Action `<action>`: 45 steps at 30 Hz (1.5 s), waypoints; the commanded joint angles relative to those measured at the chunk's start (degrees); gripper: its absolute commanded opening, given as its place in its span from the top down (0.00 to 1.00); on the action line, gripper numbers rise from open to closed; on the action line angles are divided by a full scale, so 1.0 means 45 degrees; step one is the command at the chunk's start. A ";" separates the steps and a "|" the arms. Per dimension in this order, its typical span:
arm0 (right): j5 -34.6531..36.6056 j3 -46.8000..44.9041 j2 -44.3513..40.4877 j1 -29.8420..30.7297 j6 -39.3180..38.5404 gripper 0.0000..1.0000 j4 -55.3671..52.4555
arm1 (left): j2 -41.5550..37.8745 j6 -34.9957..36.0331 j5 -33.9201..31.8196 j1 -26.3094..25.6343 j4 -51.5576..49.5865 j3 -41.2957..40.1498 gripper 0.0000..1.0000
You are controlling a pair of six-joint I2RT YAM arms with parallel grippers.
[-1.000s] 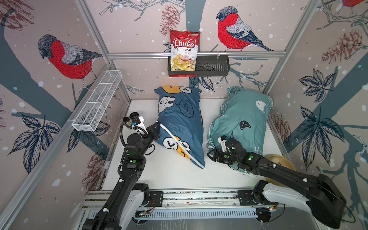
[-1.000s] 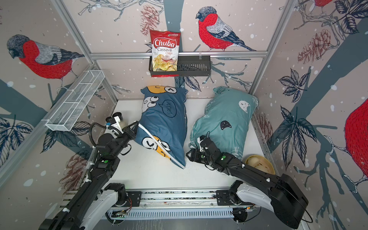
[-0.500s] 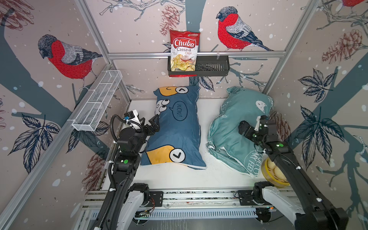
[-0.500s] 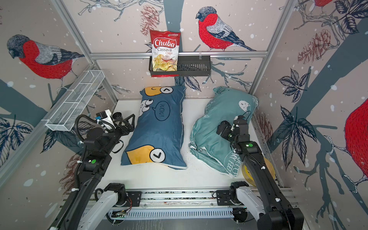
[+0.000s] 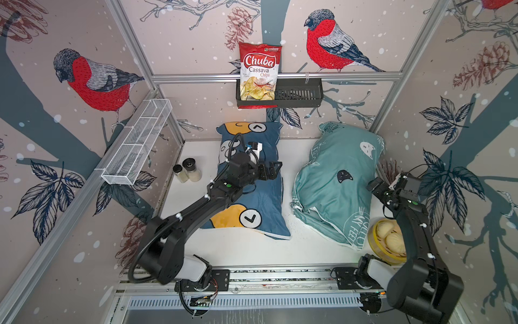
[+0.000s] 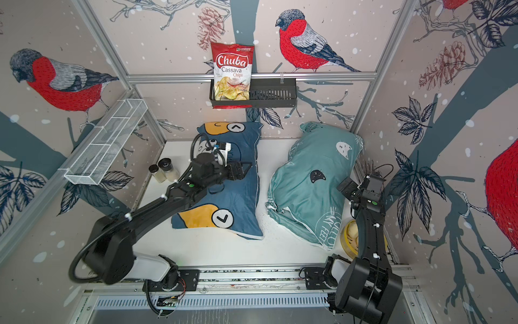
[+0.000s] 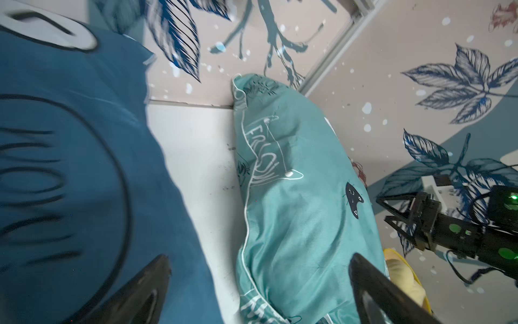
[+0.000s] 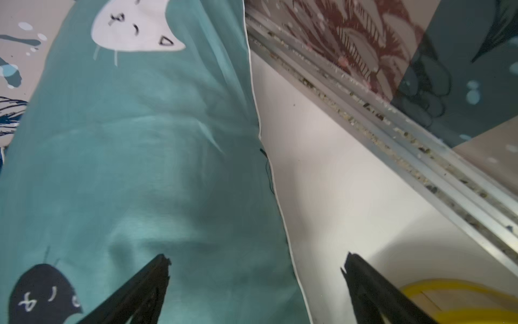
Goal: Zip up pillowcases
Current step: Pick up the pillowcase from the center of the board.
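Both my hands are released, gripping nothing.

My left arm [image 5: 196,207] stretches low across the worktop [image 5: 246,246], and my left hand [image 5: 276,170] hangs over the middle of the dark blue pillowcase [image 5: 266,202], jaws spread and pointing to 3 o'clock. My right arm [image 5: 414,230] rises bent at the worktop's 3 o'clock side. My right hand [image 5: 375,186], spread wide, straddles the 3 o'clock edge of the teal pillowcase [image 5: 330,190], which lies at 3 o'clock of the blue one.
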 commanded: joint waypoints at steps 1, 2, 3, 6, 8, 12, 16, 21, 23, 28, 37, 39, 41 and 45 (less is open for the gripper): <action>-0.1269 -0.0430 0.0304 -0.0033 0.0582 0.01 0.1423 | 0.2110 0.0486 0.1716 -0.0276 0.0786 0.1951 0.01; -0.1504 -0.0474 0.0428 -0.0018 0.0615 0.01 0.1547 | 0.2855 0.0642 0.1803 -0.0391 0.0549 0.2606 0.01; -0.1744 -0.0550 0.0541 0.0066 0.0700 0.01 0.1713 | 0.3577 0.0726 0.1879 -0.0513 0.0397 0.3293 0.01; -0.2012 -0.0824 0.0492 0.0641 0.0907 0.01 0.2058 | 0.5352 0.0304 0.1915 -0.0730 0.0774 0.4633 0.03; -0.1807 -0.0929 0.0505 0.1206 0.0891 0.00 0.2038 | 0.6446 -0.0077 0.1849 -0.0838 0.0864 0.5509 0.06; -0.1777 -0.1040 0.0778 0.1925 0.0668 0.00 0.1638 | 0.8438 -0.0237 0.1379 -0.1289 -0.0031 0.7461 0.14; -0.2048 -0.1225 0.0832 0.2330 0.0497 0.01 0.1560 | 1.0041 -0.0298 0.1530 -0.1797 -0.0790 0.9085 0.27; -0.3353 -0.0981 0.1060 0.2766 0.0151 0.02 0.1809 | 1.0607 -0.0167 0.1665 -0.2283 -0.1034 0.9673 0.95; -0.3541 -0.0773 0.1170 0.2848 -0.0031 0.03 0.1734 | 1.0146 -0.0232 0.1718 -0.2286 -0.0633 0.9097 1.00; -0.4095 -0.0180 0.1704 0.2885 -0.0349 0.07 0.1769 | 0.7983 0.0029 0.1651 -0.2285 0.0345 0.7058 1.00; -0.5208 0.2681 0.4195 0.3878 -0.0840 0.14 0.1694 | 0.4740 0.0764 -0.0268 -0.1568 0.0077 0.4264 1.00; -0.5323 0.3398 0.4707 0.4195 -0.0840 0.14 0.1571 | 0.4845 0.0643 -0.0342 -0.0910 -0.0301 0.4312 0.96; -0.5323 0.3957 0.5041 0.4488 -0.0893 0.14 0.1340 | 0.4572 0.0714 -0.0767 -0.0509 -0.0463 0.4120 0.63; -0.5549 0.4453 0.5382 0.4857 -0.0756 0.14 0.1193 | 0.3114 0.1153 -0.1785 -0.0615 -0.0783 0.3788 0.19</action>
